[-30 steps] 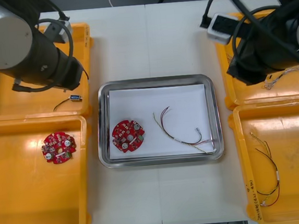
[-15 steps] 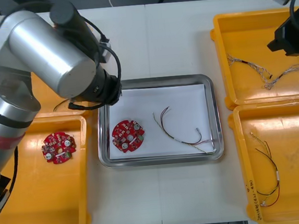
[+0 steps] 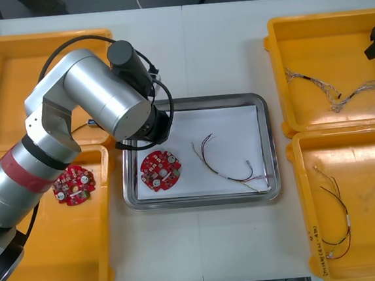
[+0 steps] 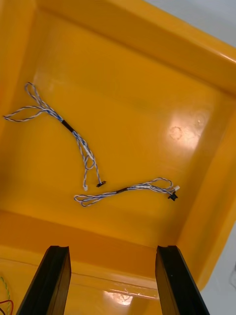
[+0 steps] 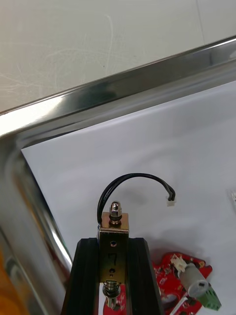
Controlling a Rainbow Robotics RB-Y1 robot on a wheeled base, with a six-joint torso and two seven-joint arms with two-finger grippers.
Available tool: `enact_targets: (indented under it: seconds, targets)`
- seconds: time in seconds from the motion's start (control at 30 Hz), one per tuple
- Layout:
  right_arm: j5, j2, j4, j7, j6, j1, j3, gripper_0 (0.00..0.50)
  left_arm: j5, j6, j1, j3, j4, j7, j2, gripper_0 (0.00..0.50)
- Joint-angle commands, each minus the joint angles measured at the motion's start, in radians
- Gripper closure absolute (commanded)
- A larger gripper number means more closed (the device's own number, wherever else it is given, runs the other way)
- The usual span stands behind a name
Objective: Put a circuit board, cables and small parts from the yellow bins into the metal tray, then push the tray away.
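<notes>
**Desk:** Where is the part right now?

**Me:** I have the small metal part point(image 5: 114, 224) pinched between the 2 fingers of the left gripper point(image 5: 112, 248), which are clamped on its sides. Its short black lead point(image 5: 130, 179) arches out past the fingertips. It hangs over the white inside of the metal tray point(image 5: 123, 93), near the tray's far left corner. I cannot tell whether it touches the white surface.

**Desk:** What lies in the tray?

**Me:** 1 red circuit board point(image 3: 160, 170) sits on the tray's left side, just beside my left fingers in the wrist view. 1 thin cable point(image 3: 229, 176) lies well apart from it, toward the right side.

**Desk:** And the bins?

**Me:** A 2nd board point(image 3: 74, 184) lies in the near left bin point(image 3: 54, 270). The far right bin point(image 4: 147, 98) holds 2 twisted blue and white cables point(image 4: 78, 142), which lie near each other without touching. A black cable point(image 3: 337, 198) lies in the near right bin point(image 3: 373, 229).

**Desk:** Your right arm?

**Me:** The right gripper point(image 4: 113, 251) hovers over the far right bin with its fingers spread wide and nothing between them. From the front camera I see that arm at the table's right edge.
</notes>
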Motion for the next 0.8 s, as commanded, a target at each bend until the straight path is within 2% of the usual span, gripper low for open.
enact_targets:
  seconds: [0.03, 0.23, 0.5, 0.57, 0.6, 0.63, 0.67, 0.7, 0.73, 0.77, 0.8]
  targets:
    - [0.072, -0.026, 0.066, -0.060, 0.003, -0.084, -0.034, 0.000, -0.023, -0.060, -0.053, -0.037, 0.048, 0.004, -0.033, 0.500]
    - [0.205, 0.021, 0.119, -0.104, 0.003, -0.121, -0.081, 0.000, -0.035, -0.090, -0.055, -0.051, 0.079, -0.007, -0.035, 0.500]
    - [0.250, 0.050, 0.167, -0.296, 0.003, -0.124, -0.118, 0.000, -0.035, -0.090, -0.055, -0.052, 0.079, -0.010, -0.035, 0.497]
    - [0.250, 0.054, 0.187, -0.367, 0.003, -0.124, -0.124, 0.000, -0.038, -0.090, -0.053, -0.052, 0.079, -0.012, -0.035, 0.481]
    - [0.250, 0.055, 0.193, -0.384, 0.003, -0.124, -0.127, 0.000, -0.040, -0.090, -0.053, -0.052, 0.079, -0.012, -0.033, 0.440]
    - [0.246, 0.058, 0.205, -0.422, 0.003, -0.124, -0.135, 0.000, -0.043, -0.090, -0.053, -0.052, 0.079, -0.010, -0.035, 0.284]
    - [0.245, 0.066, 0.213, -0.457, 0.003, -0.124, -0.142, 0.000, -0.052, -0.089, -0.053, -0.052, 0.077, -0.012, -0.033, 0.167]
    - [0.245, 0.069, 0.215, -0.476, 0.003, -0.124, -0.147, 0.000, -0.057, -0.090, -0.053, -0.052, 0.077, -0.010, -0.033, 0.112]
    - [0.248, 0.077, 0.216, -0.514, 0.003, -0.124, -0.155, 0.000, -0.058, -0.089, -0.055, -0.052, 0.077, -0.009, -0.033, 0.021]
    - [0.250, 0.081, 0.225, -0.552, 0.003, -0.124, -0.161, 0.000, -0.064, -0.090, -0.055, -0.051, 0.077, -0.009, -0.033, 0.000]
    - [0.248, 0.083, 0.231, -0.572, 0.003, -0.124, -0.164, 0.000, -0.067, -0.089, -0.055, -0.052, 0.079, -0.009, -0.035, 0.000]
